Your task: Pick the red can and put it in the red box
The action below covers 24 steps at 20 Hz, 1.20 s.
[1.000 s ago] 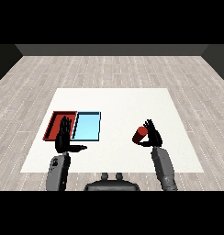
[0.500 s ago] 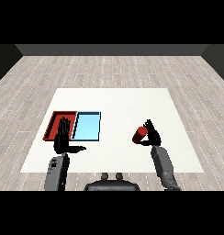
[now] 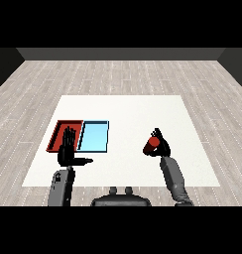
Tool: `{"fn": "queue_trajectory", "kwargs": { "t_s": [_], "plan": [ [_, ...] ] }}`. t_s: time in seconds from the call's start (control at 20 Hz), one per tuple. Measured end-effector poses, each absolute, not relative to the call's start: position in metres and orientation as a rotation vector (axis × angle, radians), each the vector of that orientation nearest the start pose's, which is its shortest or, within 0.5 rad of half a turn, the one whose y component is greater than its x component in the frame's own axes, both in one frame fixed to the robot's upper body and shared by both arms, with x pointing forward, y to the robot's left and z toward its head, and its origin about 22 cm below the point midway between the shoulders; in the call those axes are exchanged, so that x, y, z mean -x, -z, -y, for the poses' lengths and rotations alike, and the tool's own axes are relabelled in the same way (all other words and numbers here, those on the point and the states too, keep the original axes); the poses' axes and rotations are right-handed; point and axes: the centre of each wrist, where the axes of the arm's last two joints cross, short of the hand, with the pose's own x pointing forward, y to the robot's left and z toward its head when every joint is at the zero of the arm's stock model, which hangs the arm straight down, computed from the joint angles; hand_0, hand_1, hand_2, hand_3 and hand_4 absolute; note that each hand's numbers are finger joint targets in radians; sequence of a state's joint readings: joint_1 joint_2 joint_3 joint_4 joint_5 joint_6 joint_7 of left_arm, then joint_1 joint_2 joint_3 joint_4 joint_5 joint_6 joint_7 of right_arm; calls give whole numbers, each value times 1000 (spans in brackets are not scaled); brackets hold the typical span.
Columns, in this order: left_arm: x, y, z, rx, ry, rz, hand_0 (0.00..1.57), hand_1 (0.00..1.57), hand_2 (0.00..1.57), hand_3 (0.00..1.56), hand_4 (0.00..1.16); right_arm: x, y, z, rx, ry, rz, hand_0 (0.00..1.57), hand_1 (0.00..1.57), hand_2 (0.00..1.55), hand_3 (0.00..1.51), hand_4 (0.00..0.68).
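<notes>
Leftmost on the white table, towards its left edge, lies the red tray, and the light blue tray sits touching its right side. Over the near end of the red tray hangs the left hand, fingers straight and pointing away from the robot, thumb stuck out to the right, holding nothing.

Across a bare stretch of table, nearer the right edge and well apart from both trays, is the red can. The right hand is against the can's right side, fingers rising behind it and starting to curl; whether they have closed round the can cannot be told from this angle, and it is unclear whether the can is on the table or just above it.

Judging by its look, the can is a small rigid cylinder, probably light, with a smooth wall that could slip or roll if tipped. The sensible hold seems to be round its middle, fingers on one side and thumb opposite, kept upright for the carry leftwards to the red tray.
</notes>
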<state>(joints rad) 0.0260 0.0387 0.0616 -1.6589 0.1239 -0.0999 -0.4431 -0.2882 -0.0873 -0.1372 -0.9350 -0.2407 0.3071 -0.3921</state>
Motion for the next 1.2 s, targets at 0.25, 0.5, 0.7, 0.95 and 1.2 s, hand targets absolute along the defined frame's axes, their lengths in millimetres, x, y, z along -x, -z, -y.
{"fn": "queue_trajectory", "kwargs": {
  "t_s": [0.25,0.5,0.7,0.95,1.2],
  "plan": [
    [-233,-14,-253,87,-65,2085,0,0,0,0,0,-300,69,247,-348,76,1611,0,0,0,0,0],
    [-237,-14,-252,101,-72,2086,0,0,0,0,0,-301,67,238,-335,74,1614,0,0,0,0,0],
    [-234,-14,-250,102,-73,2089,0,0,0,0,0,-304,59,234,-325,65,1597,0,0,0,0,0],
    [-234,-22,-254,111,-71,2092,0,0,0,0,0,-310,64,238,-306,63,1568,0,0,0,0,0],
    [-232,-15,-257,98,-74,2095,0,0,0,0,0,-317,66,231,-225,50,1567,1525,1525,1476,1430,573]
  ]
}}
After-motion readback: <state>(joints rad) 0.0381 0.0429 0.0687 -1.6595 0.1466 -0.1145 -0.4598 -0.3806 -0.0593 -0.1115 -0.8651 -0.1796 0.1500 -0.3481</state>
